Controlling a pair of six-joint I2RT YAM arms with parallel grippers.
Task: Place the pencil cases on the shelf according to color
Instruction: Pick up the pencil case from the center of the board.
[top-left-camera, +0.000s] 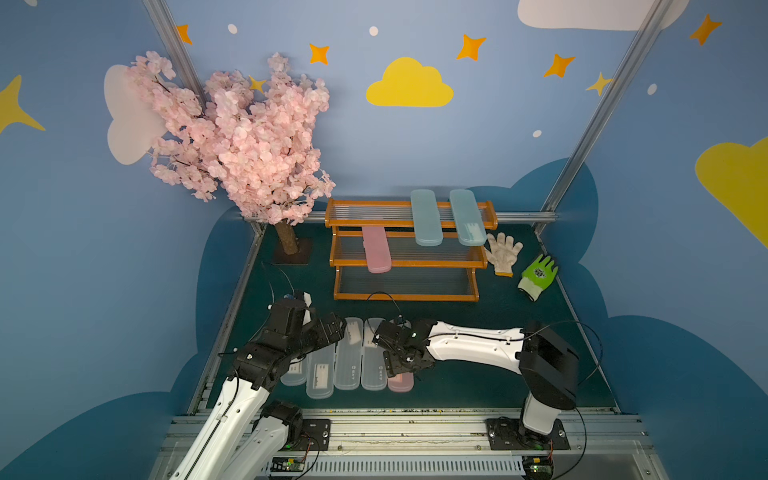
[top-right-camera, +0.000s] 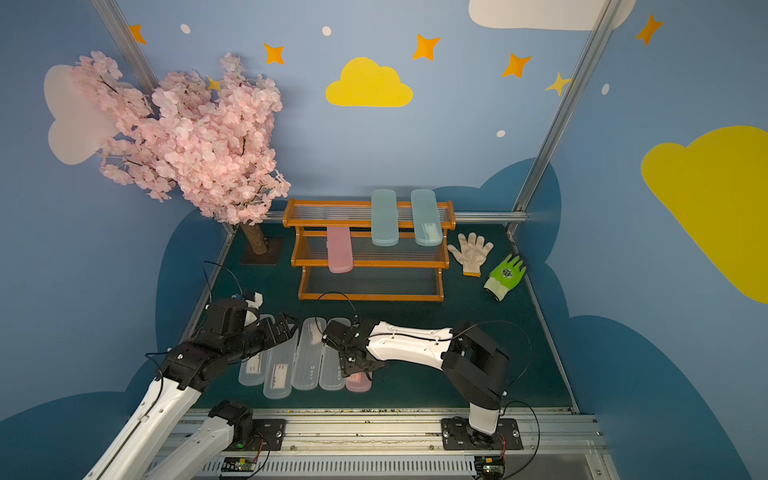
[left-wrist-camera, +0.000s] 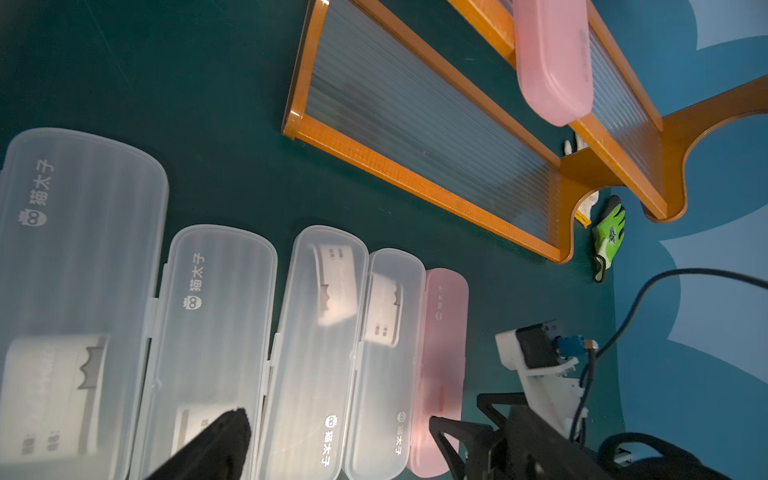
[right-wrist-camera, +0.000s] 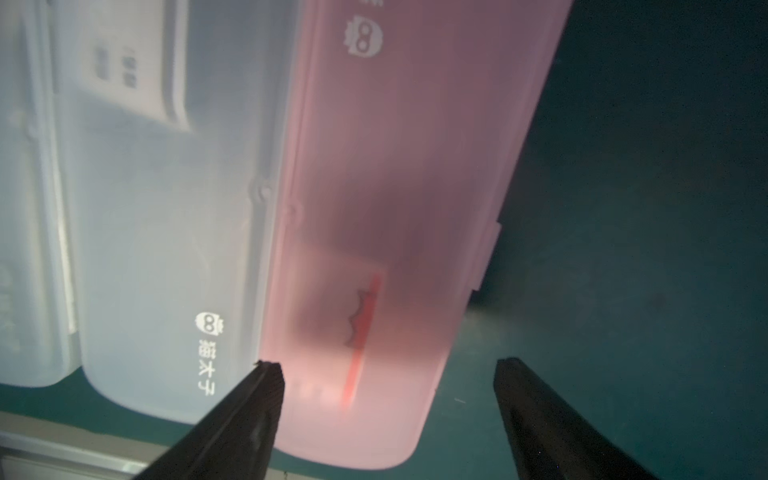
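Right gripper (right-wrist-camera: 386, 363) jaws stand apart, straddling the near end of the pink pencil case (right-wrist-camera: 395, 187), which lies rightmost in the near row on the table (top-left-camera: 478, 386), touching a clear case (right-wrist-camera: 166, 228). Likely fault: the inner jaw catches that neighbour's edge, so both shift or the grip slips.

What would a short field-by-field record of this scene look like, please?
shelf, top tier: two blue cases
middle tier: one shelved pink case
bottom tier: no case
table: four clear cases in a row, loose pink case at the row's end
right gripper: open, straddling the loose pink case's end
left gripper: open, over the clear cases
beside shelf: white glove, green glove
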